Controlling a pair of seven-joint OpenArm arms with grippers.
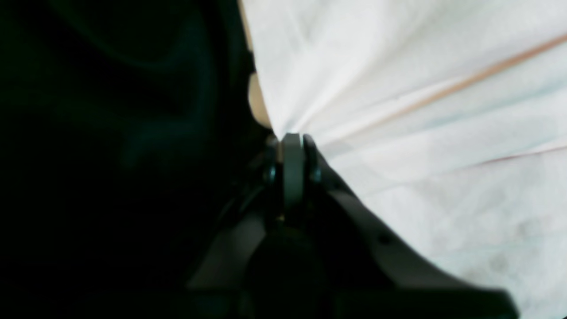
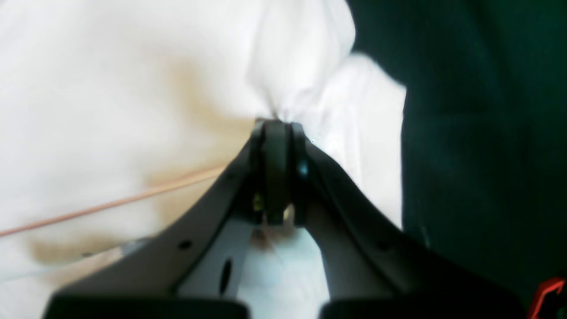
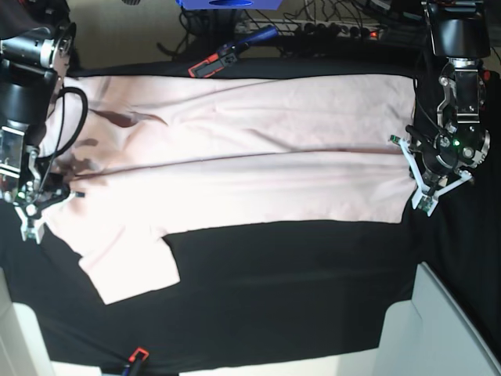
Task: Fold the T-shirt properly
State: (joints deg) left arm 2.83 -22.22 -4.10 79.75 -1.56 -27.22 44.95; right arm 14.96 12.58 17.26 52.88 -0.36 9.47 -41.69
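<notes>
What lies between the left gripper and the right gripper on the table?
In the base view, only the T-shirt spans from the left gripper to the right gripper; each is shut on one end.

Landmark: T-shirt (image 3: pixel 235 164), spread wide across the far half of the counter (image 3: pixel 297 290).

Near side of the T-shirt: broad band of bare black cloth, open for passage. One sleeve (image 3: pixel 129 270) juts into it toward the base view's left.

Far side of the T-shirt: narrow strip only, crowded by a red-and-black hand tool (image 3: pixel 210 65), a blue-handled tool (image 3: pixel 254 37) and a tangle of cables (image 3: pixel 344 27).

Ends of the T-shirt: each taken by an arm, left tool (image 3: pixel 412 174) and right tool (image 3: pixel 48 197) both clamped on the fabric edge.

Pale panels (image 3: pixel 438 329) stand at the near corners beyond the T-shirt.
</notes>
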